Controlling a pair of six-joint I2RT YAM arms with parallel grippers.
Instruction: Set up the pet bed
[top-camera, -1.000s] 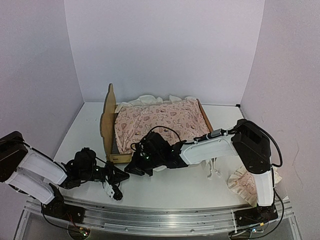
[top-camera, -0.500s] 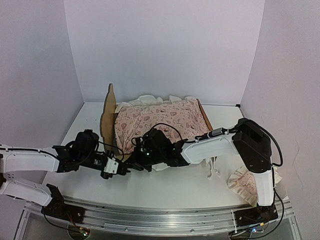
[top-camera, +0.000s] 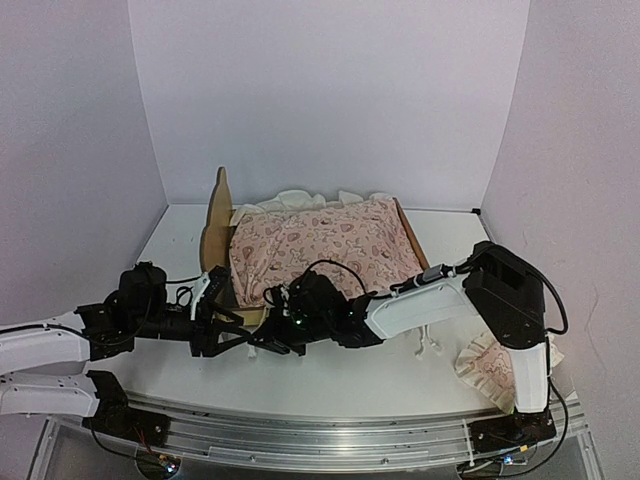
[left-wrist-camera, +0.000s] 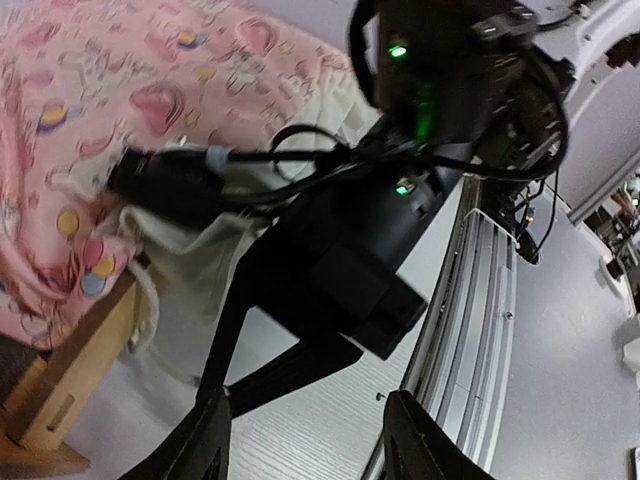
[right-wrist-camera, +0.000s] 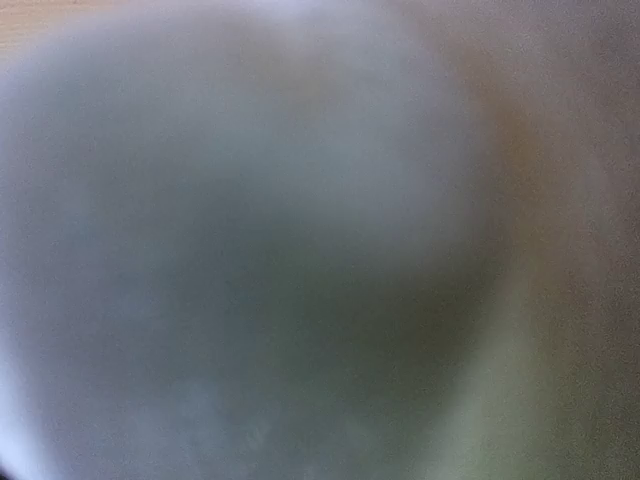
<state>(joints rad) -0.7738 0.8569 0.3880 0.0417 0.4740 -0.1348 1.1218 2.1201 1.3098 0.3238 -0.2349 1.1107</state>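
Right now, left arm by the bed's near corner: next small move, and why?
Probably ease the left arm forward and close its jaws, open and empty, on the cream ruffle hanging at the rail of the pet bed. The cover looks untucked there; the right arm crowds that corner, so go slowly.

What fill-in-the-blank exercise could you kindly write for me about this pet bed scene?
1. In the top view, the pet bed has its headboard at its ____ end.
2. The small pink pillow lies off the bed, near the ____ edge of the top view.
3. The left gripper has its jaws ____.
Missing words: left; right; open.
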